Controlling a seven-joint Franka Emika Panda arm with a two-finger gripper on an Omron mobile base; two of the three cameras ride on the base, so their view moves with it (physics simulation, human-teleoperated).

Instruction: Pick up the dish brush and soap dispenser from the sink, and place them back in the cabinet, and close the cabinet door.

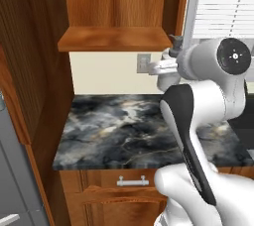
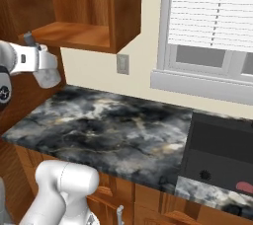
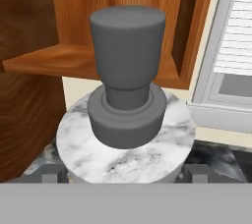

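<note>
Soap dispenser (image 3: 125, 120) sits between our end effector's (image 3: 124, 173) fingers (image 3: 197, 173), jaws spread wide around the white marbled body, grey pump top up. We carry it in the air over the countertop (image 1: 119, 126), just below and in front of the open cabinet (image 1: 111, 39) shelf. Dish brush (image 2: 244, 187): pink head at the sink (image 2: 217, 155) front edge, not yet picked. We judge we're under halfway: bottle still to shelve, then brush, then door. No readable labels or writing anywhere.
</note>
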